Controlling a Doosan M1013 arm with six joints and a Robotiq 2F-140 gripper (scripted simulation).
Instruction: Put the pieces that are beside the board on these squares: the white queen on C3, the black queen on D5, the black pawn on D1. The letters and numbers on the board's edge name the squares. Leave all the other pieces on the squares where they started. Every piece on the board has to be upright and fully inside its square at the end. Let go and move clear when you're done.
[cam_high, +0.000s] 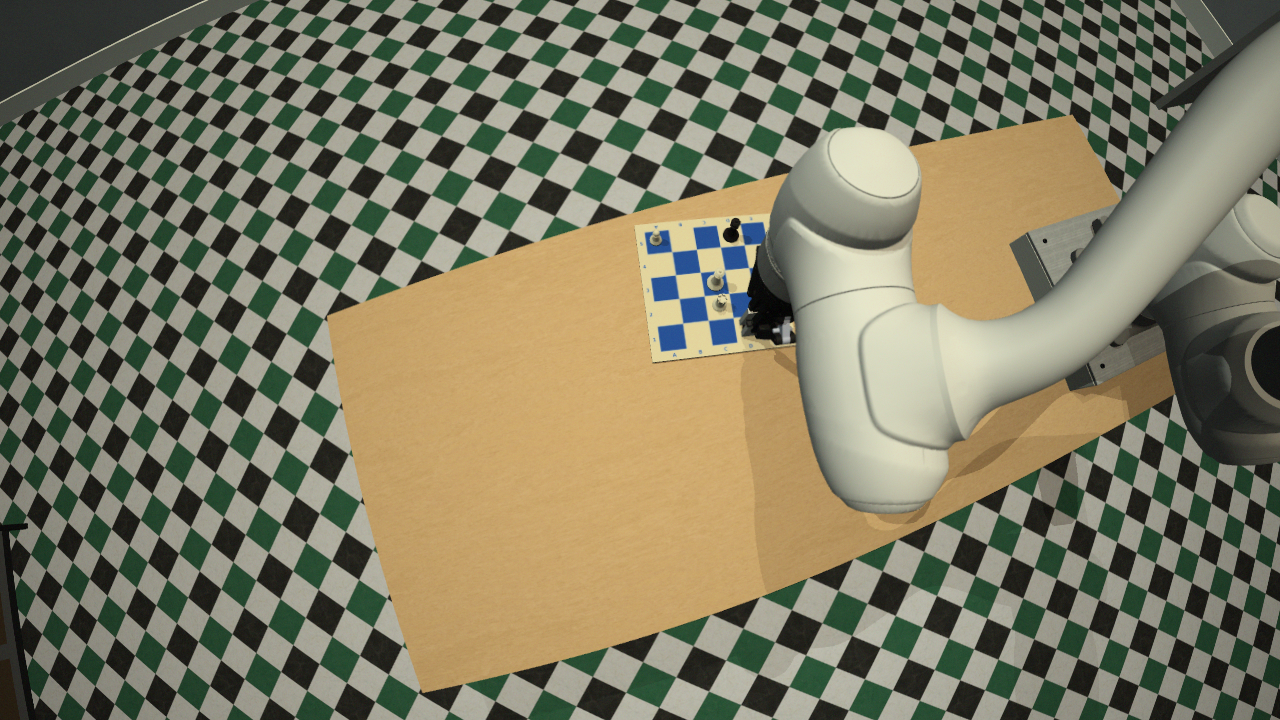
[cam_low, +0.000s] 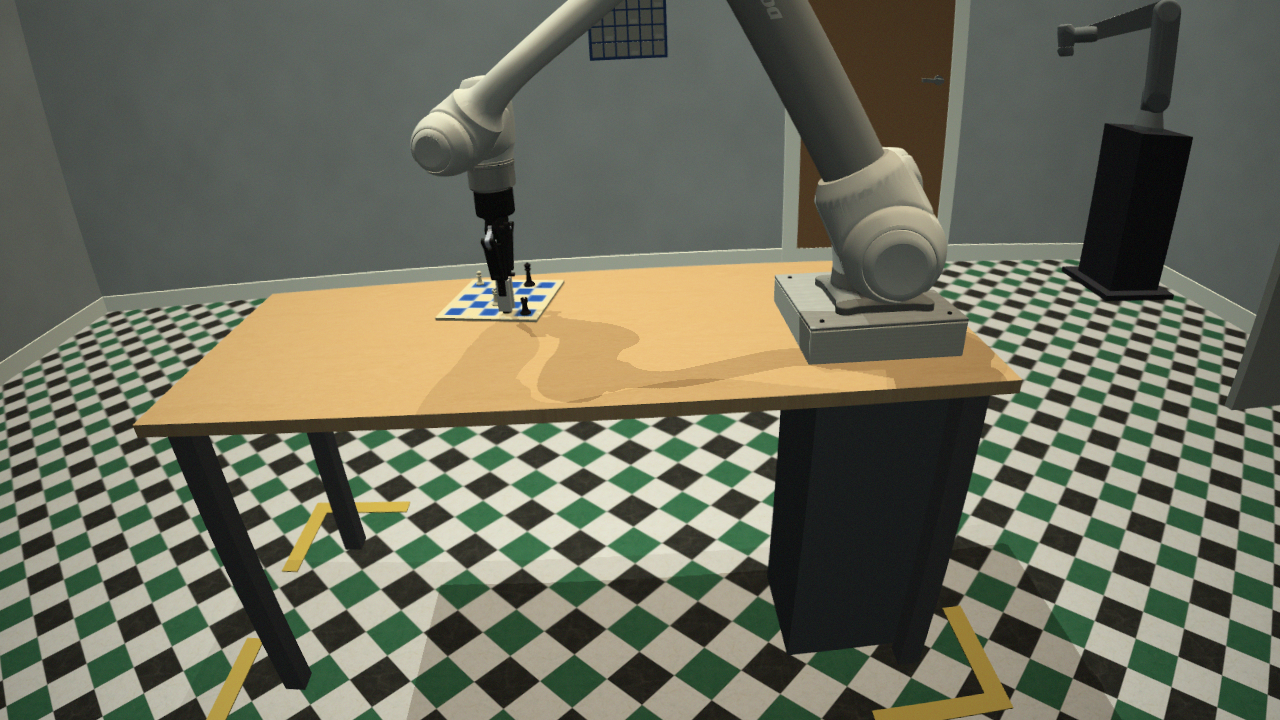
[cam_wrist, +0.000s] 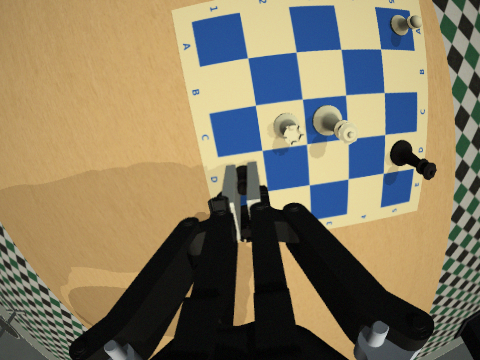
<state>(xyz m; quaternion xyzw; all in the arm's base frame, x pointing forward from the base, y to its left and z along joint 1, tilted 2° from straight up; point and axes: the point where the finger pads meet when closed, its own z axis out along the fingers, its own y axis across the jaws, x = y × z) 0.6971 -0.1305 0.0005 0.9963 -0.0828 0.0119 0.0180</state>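
Observation:
The blue and cream board (cam_wrist: 303, 107) lies on the wooden table. My gripper (cam_wrist: 243, 178) is shut, with its fingertips low over square D1 at the board's edge. A small black pawn (cam_low: 524, 307) shows right by the fingertips in the exterior view. In the wrist view its dark top shows between the fingertips. The black queen (cam_wrist: 402, 155) stands upright on D5. A tall white piece (cam_wrist: 330, 122) stands on C3. A white piece with a spiky crown (cam_wrist: 288, 128) stands on C2. A small white piece (cam_wrist: 402, 23) stands on A5.
The arm's grey base block (cam_low: 868, 326) sits on the table's right end. In the top view the arm's elbow (cam_high: 850, 295) hides the board's right columns. The table edge runs close behind the board (cam_low: 491, 298).

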